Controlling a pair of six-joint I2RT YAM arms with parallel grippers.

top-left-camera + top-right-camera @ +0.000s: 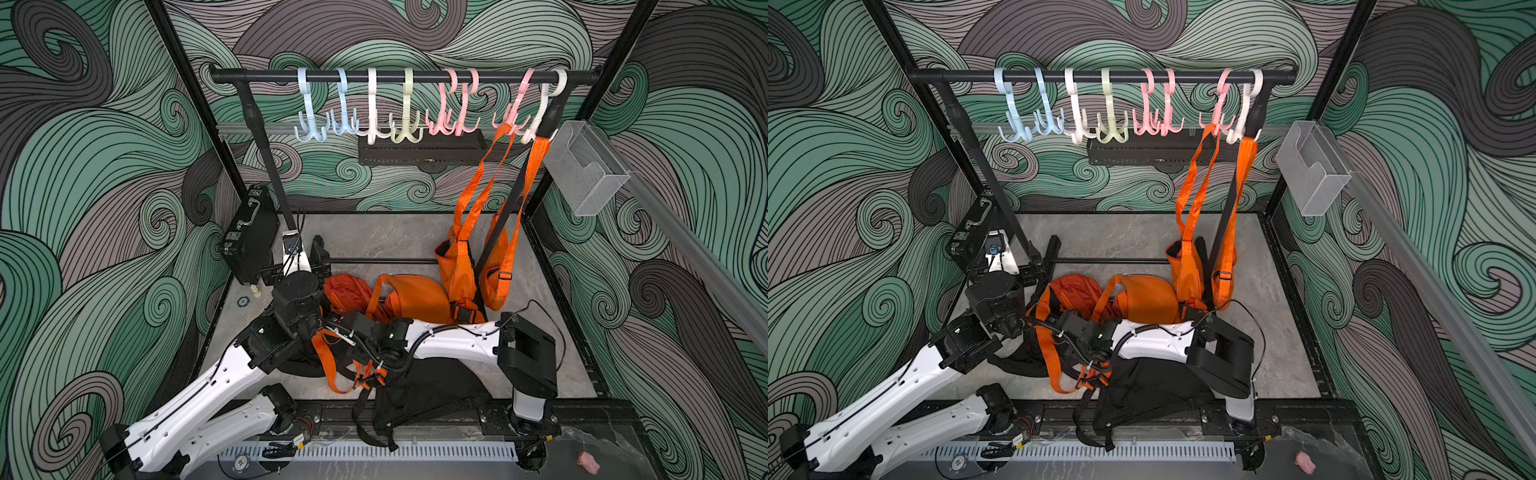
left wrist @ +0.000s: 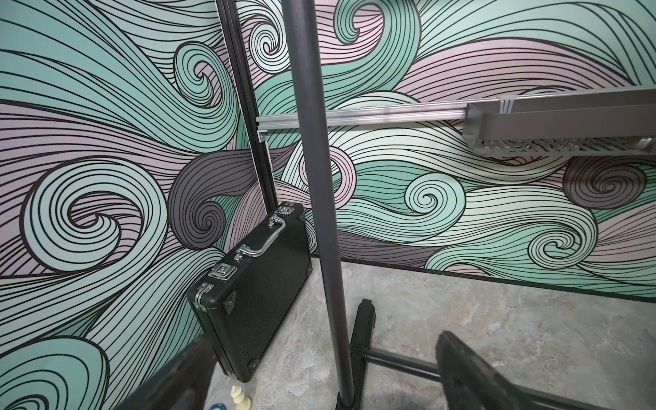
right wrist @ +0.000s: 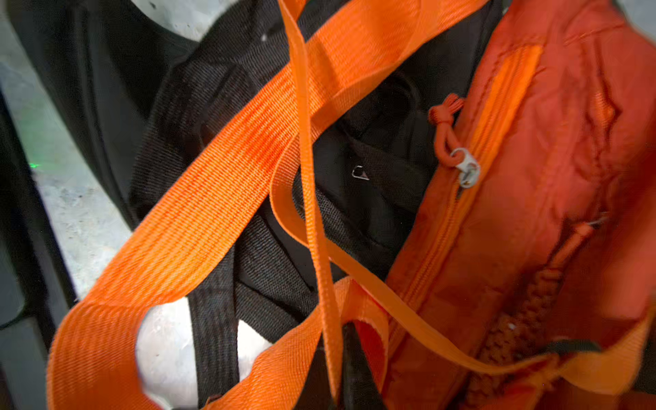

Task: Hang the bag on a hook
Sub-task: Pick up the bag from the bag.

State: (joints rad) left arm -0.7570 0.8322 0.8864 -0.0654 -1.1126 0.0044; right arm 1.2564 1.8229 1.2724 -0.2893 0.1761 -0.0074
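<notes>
right wrist: orange bag (image 3: 553, 170) zipper pull (image 3: 468, 170); left wrist: briefcase (image 2: 259, 298) latch (image 2: 223, 271)

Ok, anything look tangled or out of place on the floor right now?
Yes. The orange straps of the floor bags cross each other over the black bag in a tangle. Stray bits too: chess pieces beside the black case, and a small pink object at the front edge.
</notes>
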